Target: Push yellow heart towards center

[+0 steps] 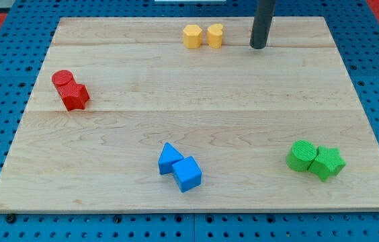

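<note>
Two yellow blocks sit side by side near the board's top edge. The right one (pixel 215 35) looks like the yellow heart, and the left one (pixel 191 36) looks like a hexagon; they touch or nearly touch. My tip (pixel 258 47) rests on the board to the right of the yellow heart, about one block width away and slightly lower in the view. It touches no block.
A red cylinder (pixel 62 78) and a red star (pixel 75 96) sit together at the left. A blue triangle (pixel 169 158) and a blue cube (pixel 187 173) sit at the bottom middle. A green cylinder (pixel 302 156) and a green star (pixel 327 163) sit at the bottom right.
</note>
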Robot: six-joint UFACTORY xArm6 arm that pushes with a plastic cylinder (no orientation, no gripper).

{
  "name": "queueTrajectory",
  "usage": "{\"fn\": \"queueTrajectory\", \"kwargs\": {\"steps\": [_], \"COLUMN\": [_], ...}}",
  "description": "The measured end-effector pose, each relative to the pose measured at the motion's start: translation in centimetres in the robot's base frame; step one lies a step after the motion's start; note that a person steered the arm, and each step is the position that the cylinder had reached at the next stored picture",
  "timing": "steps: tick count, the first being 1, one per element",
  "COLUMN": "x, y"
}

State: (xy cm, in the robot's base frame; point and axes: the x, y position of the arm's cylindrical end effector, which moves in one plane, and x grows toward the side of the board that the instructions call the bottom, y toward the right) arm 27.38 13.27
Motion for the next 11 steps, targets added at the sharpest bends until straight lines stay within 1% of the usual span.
{"fn": "queueTrajectory", "kwargs": {"steps": [1, 2, 3, 5, 6, 8, 10, 11], "x": [-2.4, -5.9, -7.2, -6.7, -4.3, -3.2, 2.4, 6.0], "y": [0.3, -0.3, -4.6, -6.4, -7.7, -8.2, -10.5, -11.4]}}
